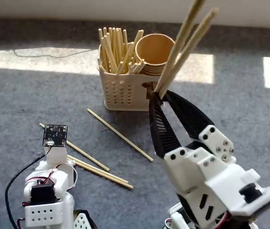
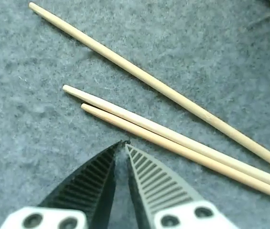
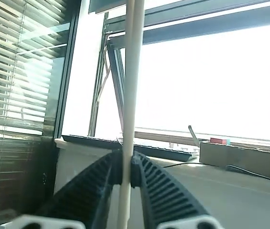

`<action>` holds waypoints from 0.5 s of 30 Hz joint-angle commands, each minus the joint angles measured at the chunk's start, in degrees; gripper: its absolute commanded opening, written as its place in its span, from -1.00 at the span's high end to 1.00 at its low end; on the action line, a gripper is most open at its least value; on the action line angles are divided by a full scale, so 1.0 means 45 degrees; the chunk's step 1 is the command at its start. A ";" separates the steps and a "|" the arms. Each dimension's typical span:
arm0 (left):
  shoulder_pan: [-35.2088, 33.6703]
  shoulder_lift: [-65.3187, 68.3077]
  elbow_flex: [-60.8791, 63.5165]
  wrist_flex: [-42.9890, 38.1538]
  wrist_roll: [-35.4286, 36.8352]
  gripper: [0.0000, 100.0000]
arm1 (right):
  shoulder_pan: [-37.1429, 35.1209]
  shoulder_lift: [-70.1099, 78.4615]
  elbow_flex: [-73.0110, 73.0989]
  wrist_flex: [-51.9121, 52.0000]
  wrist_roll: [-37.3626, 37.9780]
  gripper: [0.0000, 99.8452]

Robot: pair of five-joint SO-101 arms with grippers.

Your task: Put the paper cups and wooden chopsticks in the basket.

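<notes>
Grey felt carries the basket (image 1: 118, 93), crowded with paper cups (image 1: 153, 47) and sticks. Our right gripper (image 1: 156, 93) clamps two wooden chopsticks (image 1: 185, 40) upright beside it; we should tip them over the rim before releasing. Our left gripper (image 2: 126, 142), pinched together on nothing, hovers by loose chopsticks (image 2: 173, 136).

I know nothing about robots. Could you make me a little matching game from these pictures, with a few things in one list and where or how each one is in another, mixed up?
Things:
1. paper cups
2. loose chopsticks
3. right gripper
4. left gripper

States:
A. fingers shut on the held chopsticks, raised in the air
B. lying flat on the grey table
C. fingers shut on nothing, pointing down at the table
D. nested in the basket

Pairs: 1-D, 2-B, 3-A, 4-C.
</notes>
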State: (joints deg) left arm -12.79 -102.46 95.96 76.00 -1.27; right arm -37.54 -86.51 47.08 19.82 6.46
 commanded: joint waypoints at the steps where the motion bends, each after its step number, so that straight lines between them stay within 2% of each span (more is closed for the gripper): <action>1: 0.0088 0.0029 0.0283 0.0078 -0.0039 0.99 | 0.0127 0.0576 -0.0518 -0.0361 0.0078 0.99; 15: 0.0088 0.0029 0.0283 0.0078 -0.0039 0.99 | 0.0186 0.0654 -0.0518 -0.0361 0.0117 0.99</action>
State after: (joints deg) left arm -12.88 -102.46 95.96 76.00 -1.27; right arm -37.36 -84.31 46.99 19.82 6.46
